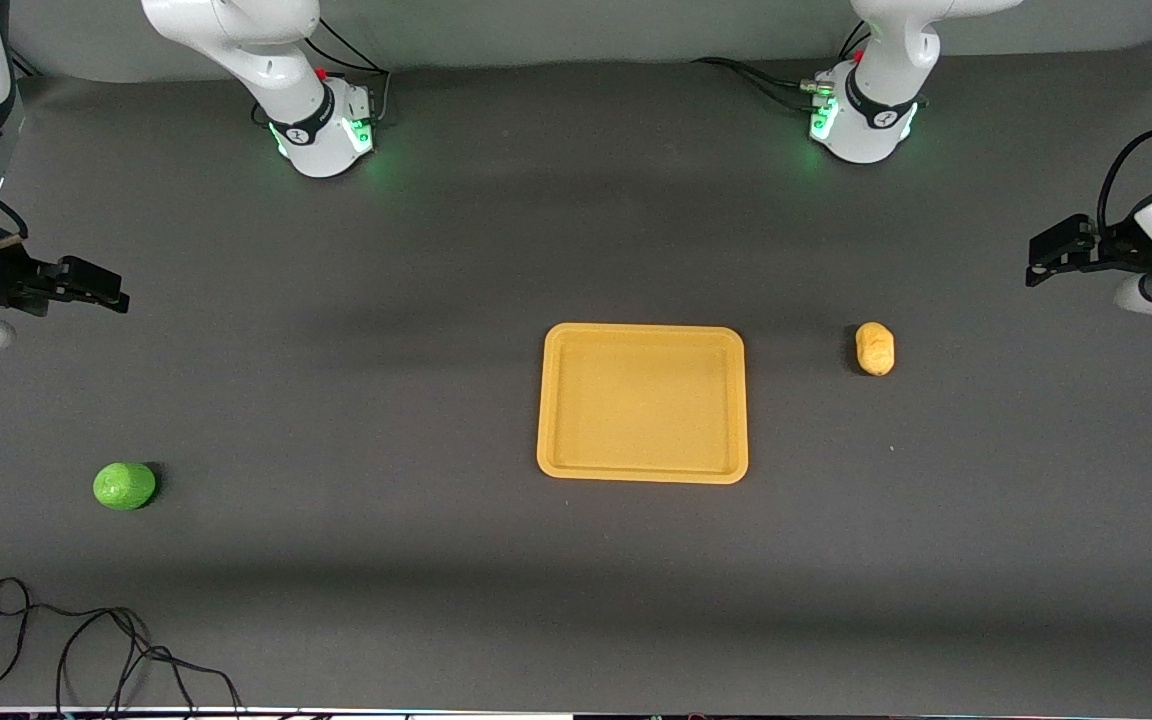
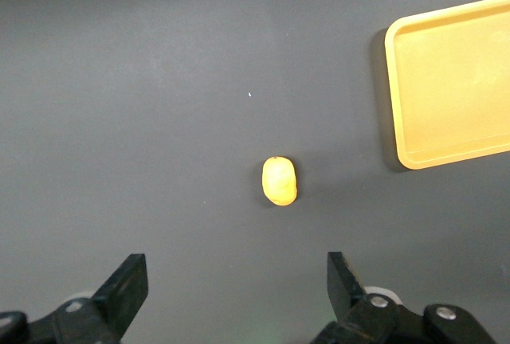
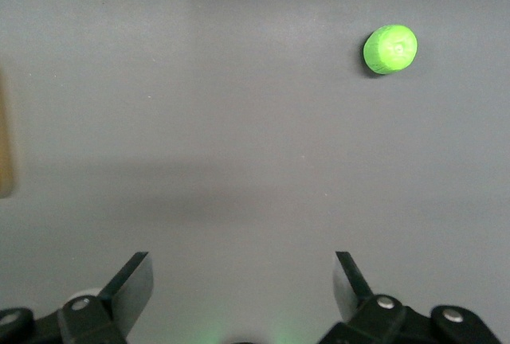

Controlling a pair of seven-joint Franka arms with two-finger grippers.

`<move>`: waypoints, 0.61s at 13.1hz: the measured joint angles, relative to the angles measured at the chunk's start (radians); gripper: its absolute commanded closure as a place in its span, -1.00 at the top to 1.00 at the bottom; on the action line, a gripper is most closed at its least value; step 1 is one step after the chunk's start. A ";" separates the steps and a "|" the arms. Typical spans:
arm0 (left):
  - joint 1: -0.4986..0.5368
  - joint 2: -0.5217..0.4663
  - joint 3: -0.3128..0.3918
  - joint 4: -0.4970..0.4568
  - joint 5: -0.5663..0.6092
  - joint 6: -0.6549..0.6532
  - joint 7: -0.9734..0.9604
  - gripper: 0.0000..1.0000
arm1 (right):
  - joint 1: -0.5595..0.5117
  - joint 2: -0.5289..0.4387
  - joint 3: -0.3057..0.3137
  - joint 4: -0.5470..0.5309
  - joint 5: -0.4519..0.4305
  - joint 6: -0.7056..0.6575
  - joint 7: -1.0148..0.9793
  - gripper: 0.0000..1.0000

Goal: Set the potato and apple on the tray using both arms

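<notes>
The yellow-orange tray [image 1: 642,330] lies flat and empty at the table's middle. The tan potato [image 1: 874,348] lies on the mat beside it, toward the left arm's end. The green apple [image 1: 124,486] lies toward the right arm's end, nearer the front camera. My left gripper [image 1: 1036,262] hangs open and empty in the air at the left arm's end; its wrist view shows its gripper [image 2: 237,280], the potato [image 2: 280,181] and a tray corner [image 2: 446,81]. My right gripper [image 1: 116,288] hangs open and empty at the right arm's end; its wrist view shows its gripper [image 3: 243,280] and the apple [image 3: 390,48].
A loose black cable [image 1: 86,650] lies at the table's edge nearest the front camera, toward the right arm's end. The arm bases [image 1: 321,130] [image 1: 861,115] stand along the edge farthest from that camera. The dark grey mat [image 1: 386,400] covers the table.
</notes>
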 measured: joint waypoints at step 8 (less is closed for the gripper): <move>0.000 0.002 -0.001 -0.005 0.000 0.009 0.000 0.99 | 0.000 0.015 0.000 0.009 0.000 0.001 0.001 1.00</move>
